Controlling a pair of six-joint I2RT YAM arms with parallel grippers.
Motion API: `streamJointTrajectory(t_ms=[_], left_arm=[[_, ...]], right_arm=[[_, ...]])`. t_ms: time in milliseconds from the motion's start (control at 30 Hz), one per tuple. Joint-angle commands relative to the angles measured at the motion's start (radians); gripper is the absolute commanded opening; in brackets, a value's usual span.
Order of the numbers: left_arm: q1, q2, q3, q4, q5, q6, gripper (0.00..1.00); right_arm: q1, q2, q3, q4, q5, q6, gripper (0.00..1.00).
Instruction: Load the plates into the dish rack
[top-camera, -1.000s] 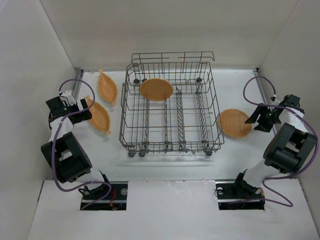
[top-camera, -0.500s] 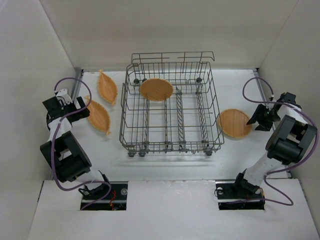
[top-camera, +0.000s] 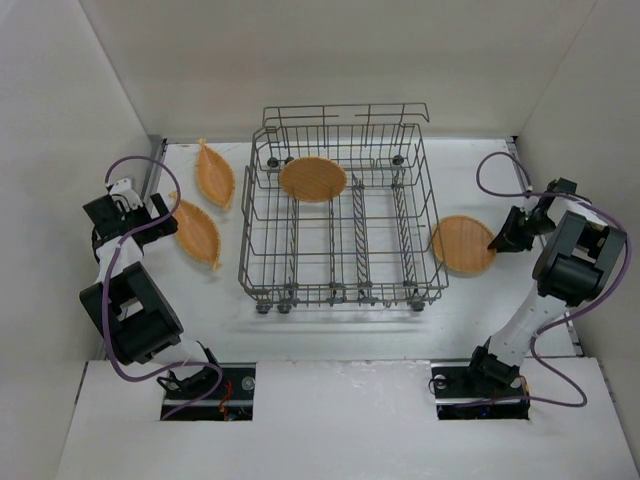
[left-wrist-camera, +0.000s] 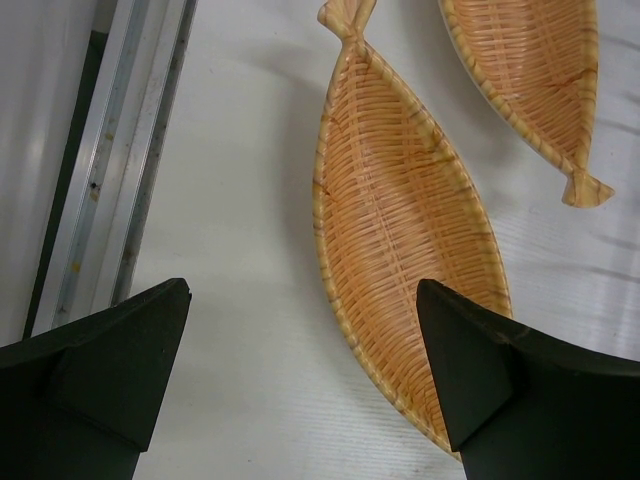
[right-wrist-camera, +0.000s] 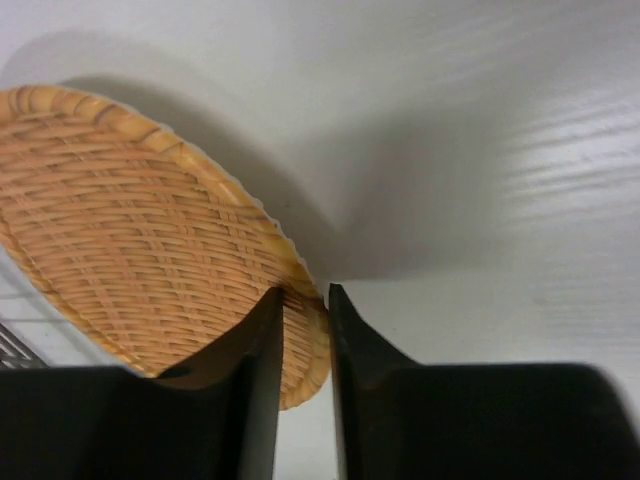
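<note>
Right wrist view: right fingers (right-wrist-camera: 255, 400) have closed onto the plate (right-wrist-camera: 130, 250) rim between them, so lifting toward the rack (top-camera: 345, 283) can begin; left fingers (left-wrist-camera: 100, 360) gape wide.

**White table, rack at its middle**

Your white table (top-camera: 330, 325) carries the wire dish rack (top-camera: 340, 215) on its small wheels. Left of the rack lie two leaf-shaped plates, apart from each other: the rear plate (top-camera: 215, 174) near its back corner, the front plate (top-camera: 197, 232) beside its left wall. Right of the rack sits the round plate (top-camera: 462, 245), its outer rim pinched by the right claw (right-wrist-camera: 305, 295).
</note>
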Motion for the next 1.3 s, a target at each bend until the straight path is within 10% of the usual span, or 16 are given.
streamJointTrajectory(t_ms=[0,133,1267], left_arm=[[0.010,-0.032,-0.010,0.047,0.015,-0.014,1.00],[0.010,-0.032,-0.010,0.052,0.006,-0.021,1.00],[0.005,-0.026,-0.007,0.049,-0.004,-0.024,1.00]], right_arm=[[0.033,0.012,0.032,-0.036,0.005,0.000,0.19],[0.025,0.019,0.038,-0.042,-0.001,0.003,0.00],[0.048,-0.662,0.135,0.124,-0.147,0.059,0.00]])
